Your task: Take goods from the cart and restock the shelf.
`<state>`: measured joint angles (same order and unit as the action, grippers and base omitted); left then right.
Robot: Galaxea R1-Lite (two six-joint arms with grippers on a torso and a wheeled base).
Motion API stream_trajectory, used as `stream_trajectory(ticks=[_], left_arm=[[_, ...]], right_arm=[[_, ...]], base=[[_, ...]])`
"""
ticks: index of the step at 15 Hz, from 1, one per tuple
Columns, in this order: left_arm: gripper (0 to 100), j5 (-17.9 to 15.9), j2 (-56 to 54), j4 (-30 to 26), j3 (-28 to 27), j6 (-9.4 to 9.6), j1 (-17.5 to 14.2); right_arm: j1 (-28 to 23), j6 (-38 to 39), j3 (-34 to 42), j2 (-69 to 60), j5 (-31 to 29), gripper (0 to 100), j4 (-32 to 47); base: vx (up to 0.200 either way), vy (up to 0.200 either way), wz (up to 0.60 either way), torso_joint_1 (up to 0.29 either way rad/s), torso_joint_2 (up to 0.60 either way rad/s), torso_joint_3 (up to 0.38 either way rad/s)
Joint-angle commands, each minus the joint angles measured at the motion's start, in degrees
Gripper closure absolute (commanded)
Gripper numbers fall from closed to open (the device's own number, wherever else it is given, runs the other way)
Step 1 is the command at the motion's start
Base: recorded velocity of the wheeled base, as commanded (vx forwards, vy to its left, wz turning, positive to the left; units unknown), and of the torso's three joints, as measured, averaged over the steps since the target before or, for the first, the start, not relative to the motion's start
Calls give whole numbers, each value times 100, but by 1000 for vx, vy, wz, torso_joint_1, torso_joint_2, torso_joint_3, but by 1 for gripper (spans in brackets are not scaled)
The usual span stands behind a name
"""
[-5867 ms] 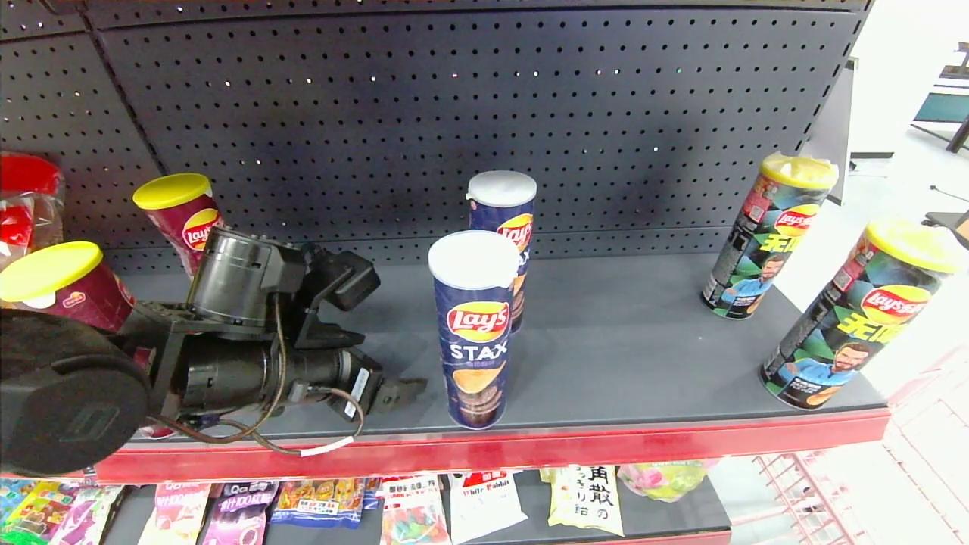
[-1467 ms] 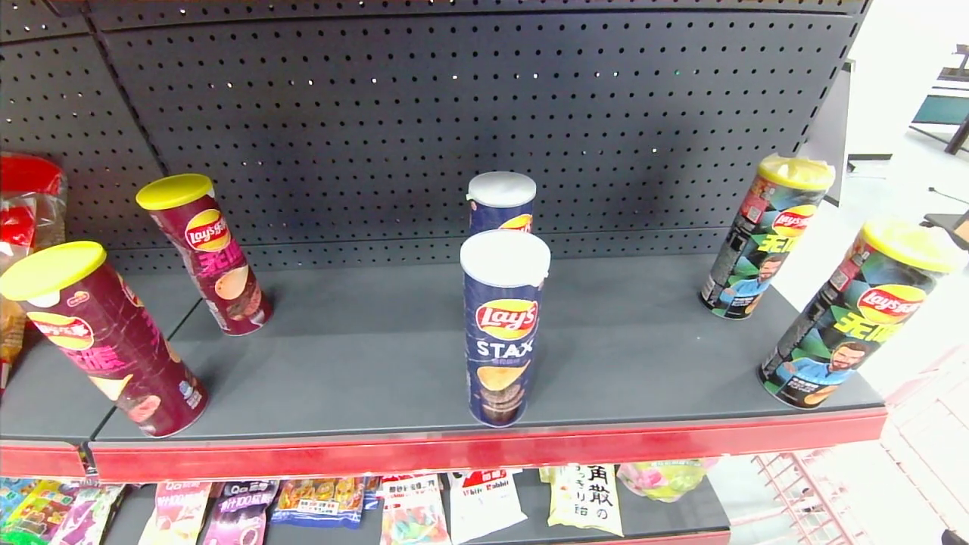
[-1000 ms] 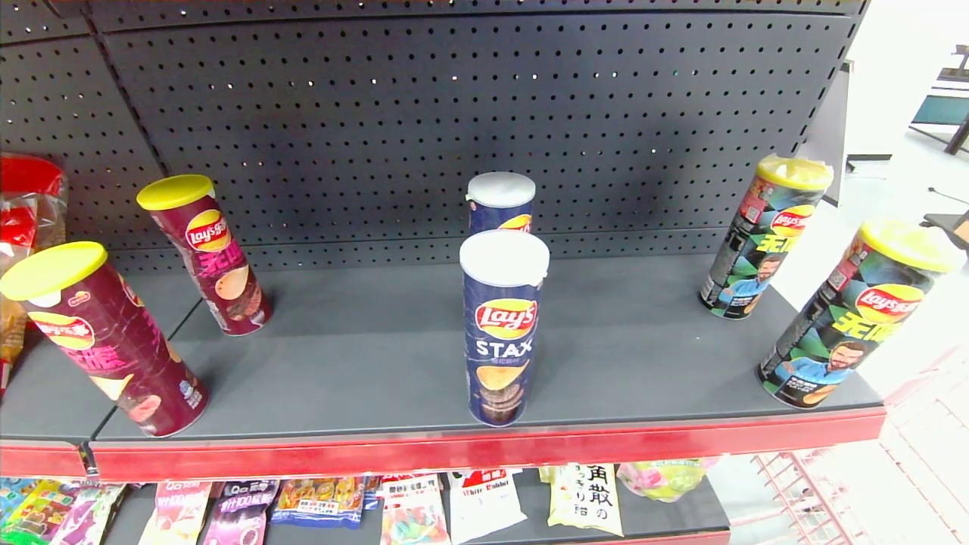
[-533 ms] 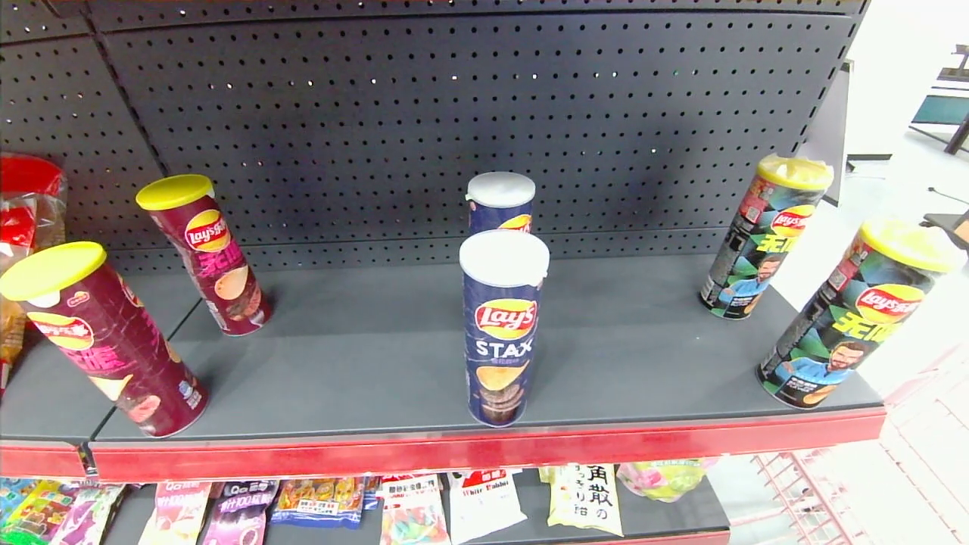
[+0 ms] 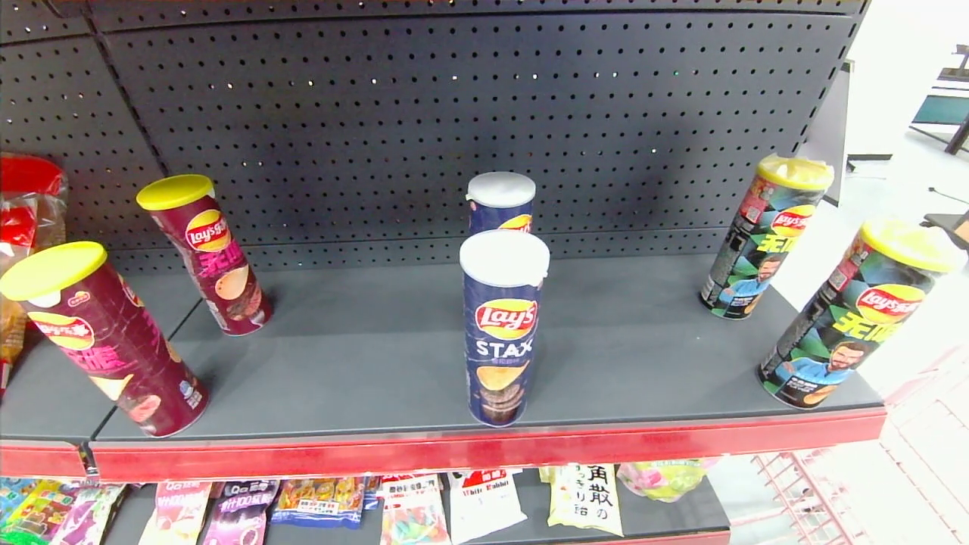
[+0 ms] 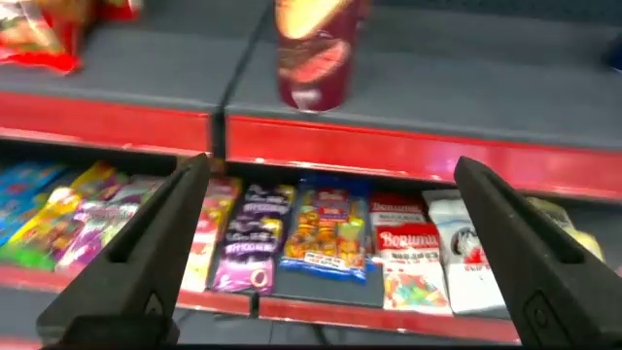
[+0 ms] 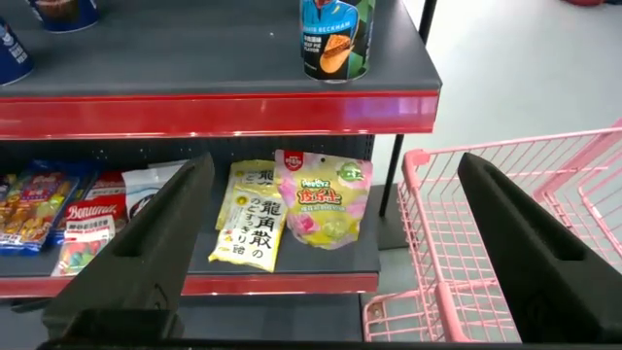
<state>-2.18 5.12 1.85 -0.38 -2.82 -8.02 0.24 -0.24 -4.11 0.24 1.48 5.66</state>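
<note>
On the grey shelf (image 5: pixel 363 356) a blue chip can (image 5: pixel 502 333) stands at the front edge, with a second blue can (image 5: pixel 500 200) behind it. Two maroon cans with yellow lids (image 5: pixel 106 341) (image 5: pixel 208 253) stand at the left, two green-and-black cans (image 5: pixel 768 238) (image 5: pixel 855 318) at the right. My left gripper (image 6: pixel 330 253) is open and holds nothing, low in front of the shelf's red edge (image 6: pixel 408 160), below a maroon can (image 6: pixel 316 53). My right gripper (image 7: pixel 330 253) is open, with nothing in it, below a green can (image 7: pixel 335 39) and beside the pink cart (image 7: pixel 505 224).
Snack bags (image 5: pixel 409 507) fill the lower shelf under the red edge. A dark pegboard (image 5: pixel 454 113) backs the shelf. Red packets (image 5: pixel 26 204) sit at the far left. Bare shelf lies between the can groups. The pink cart's wire rim (image 5: pixel 825 484) shows at the lower right.
Since 5.9 s ago my left arm has pulled back off the shelf, and the front blue can stands a little further right. Nothing on the shelf has moved over the last 1.5 s.
</note>
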Motion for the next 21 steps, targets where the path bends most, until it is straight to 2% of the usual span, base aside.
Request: stream_trajectory(ticks=[1,2,4,9,13,21], left_arm=[[0,-54,7,-62,38,79,-33],[0,-125,7,-203,38,238,-33],[0,-160,7,-185,38,326,-33],[0,-142,7,-185,38,352,-33],[0,-151,7,-185,38,352,-33],[0,-151,7,-185,38,326,-33]], right_arm=[[2,-2,-2,-16,2,0,-3],[2,7,-2,-16,2,0,6],[2,-2,-2,-16,-7,0,-3],[2,-11,-2,-16,46,0,6],[2,-11,-2,-16,37,0,6],[2,-2,-2,-16,19,0,6]], base=[[0,0,0,0,0,0],[0,0,0,0,0,0],[0,0,0,0,0,0],[0,0,0,0,0,0],[0,-200,0,1,1,0],[0,0,0,0,0,0]])
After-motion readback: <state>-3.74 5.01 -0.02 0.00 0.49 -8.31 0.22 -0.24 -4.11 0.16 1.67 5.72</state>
